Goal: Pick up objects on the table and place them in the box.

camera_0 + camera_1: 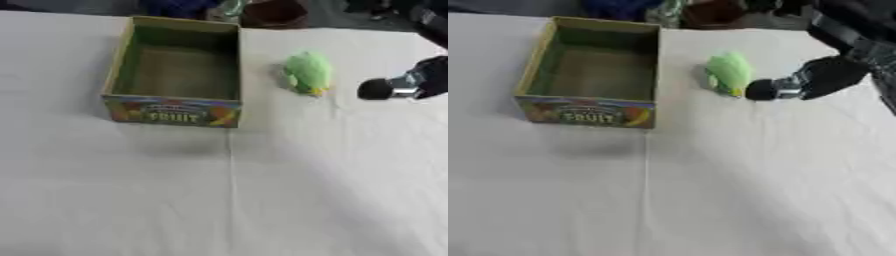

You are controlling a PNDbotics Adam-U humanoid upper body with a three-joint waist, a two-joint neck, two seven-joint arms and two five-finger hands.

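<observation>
Two things matter in the left eye view: a green soft toy (307, 72) with a yellow patch at its near end, and an open cardboard fruit box (174, 110) with a printed front. My right hand (404, 85) comes in from the right edge, a dark rounded tip leading and a silver joint behind it. The toy lies on the white tablecloth (262, 190) to the left of that tip, with a strip of cloth between them. The box stands further left, beyond the toy and well apart from the hand. Its olive inside looks bare from here. I cannot tell whether the fingers are straight or curled; I see only the one blunt dark end. Nothing is in its hold in this view.

From the right eye view, the right hand (802, 82) shows more of itself: black forearm slanting down from the upper right corner, then the silver joint, then the dark tip. Here the tip sits just beside the toy (728, 72), at its near right end by the yellow patch; I cannot say whether they touch. The box (588, 112) is left of the toy, upright, open side up. The toy lies on the cloth, outside the box, between the box and my hand.
</observation>
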